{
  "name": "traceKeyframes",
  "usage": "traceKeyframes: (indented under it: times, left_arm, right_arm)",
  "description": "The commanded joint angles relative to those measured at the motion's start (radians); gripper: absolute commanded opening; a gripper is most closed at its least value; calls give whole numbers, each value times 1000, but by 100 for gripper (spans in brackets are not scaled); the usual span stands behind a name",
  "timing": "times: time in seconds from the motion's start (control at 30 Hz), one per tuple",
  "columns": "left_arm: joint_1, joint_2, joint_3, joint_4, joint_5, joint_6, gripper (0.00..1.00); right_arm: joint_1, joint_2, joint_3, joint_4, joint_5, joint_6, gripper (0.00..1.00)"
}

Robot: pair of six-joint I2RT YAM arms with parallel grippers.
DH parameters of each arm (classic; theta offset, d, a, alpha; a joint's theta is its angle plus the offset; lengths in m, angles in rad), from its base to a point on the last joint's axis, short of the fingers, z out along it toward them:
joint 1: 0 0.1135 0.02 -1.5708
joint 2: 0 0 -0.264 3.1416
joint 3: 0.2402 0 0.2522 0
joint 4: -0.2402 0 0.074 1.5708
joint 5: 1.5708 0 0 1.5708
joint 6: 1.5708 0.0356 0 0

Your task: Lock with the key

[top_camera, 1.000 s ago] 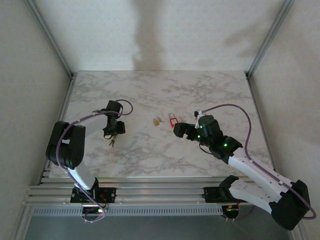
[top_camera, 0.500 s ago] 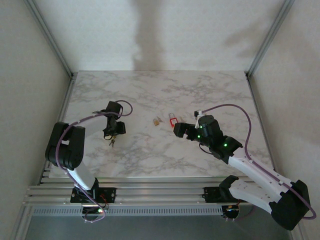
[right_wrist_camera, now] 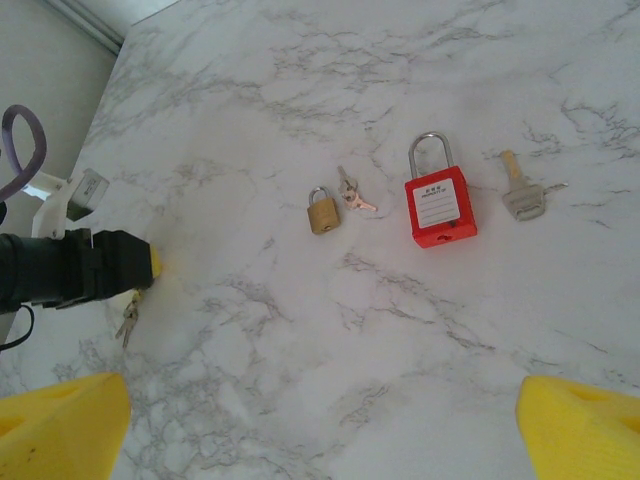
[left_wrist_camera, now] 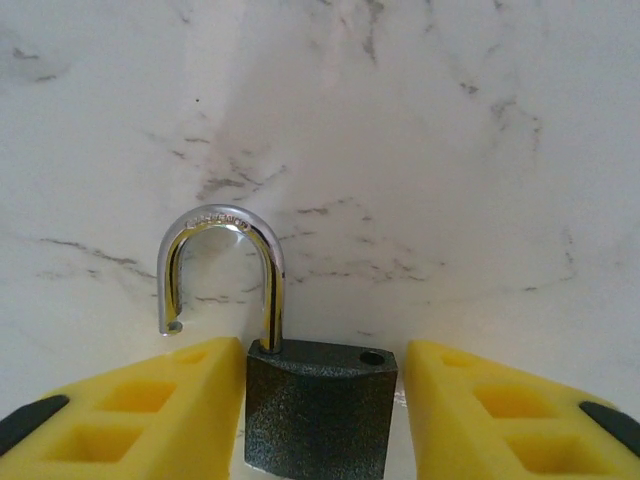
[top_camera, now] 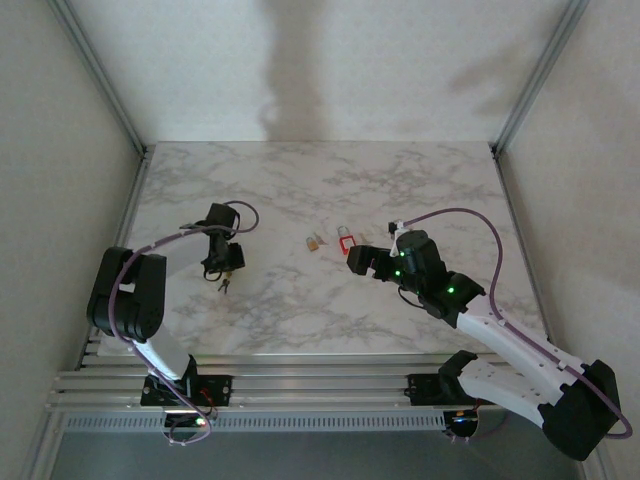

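I'm holding the left gripper (left_wrist_camera: 322, 362) low over the left side of the table (top_camera: 400, 170), jaws partly spread and straddling the grey lock (left_wrist_camera: 320, 415). One finger (left_wrist_camera: 140, 405) is touching the lock's body and the other is standing a sliver off it. The shackle is hanging open, pointing away from the gripper. The keys (top_camera: 223, 285) are lying just near of it. The right gripper (top_camera: 358, 258) is hovering right of centre, spread wide and gripping nothing
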Motion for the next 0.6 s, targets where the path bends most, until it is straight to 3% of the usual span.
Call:
traceKeyframes:
  times: [0.0,0.3,0.57]
  left_arm:
    - [10,27,-39,-107,35,-17,42]
    - [10,45,-41,-105,29,-18,38]
    - [0,58,-45,-99,31,-15,24]
  right_arm:
    - [-6,-21,-15,-3,16,-12,99]
    - [-6,-18,-14,-3,16,-13,99]
    - [-6,-20,-14,-2,18,-14,99]
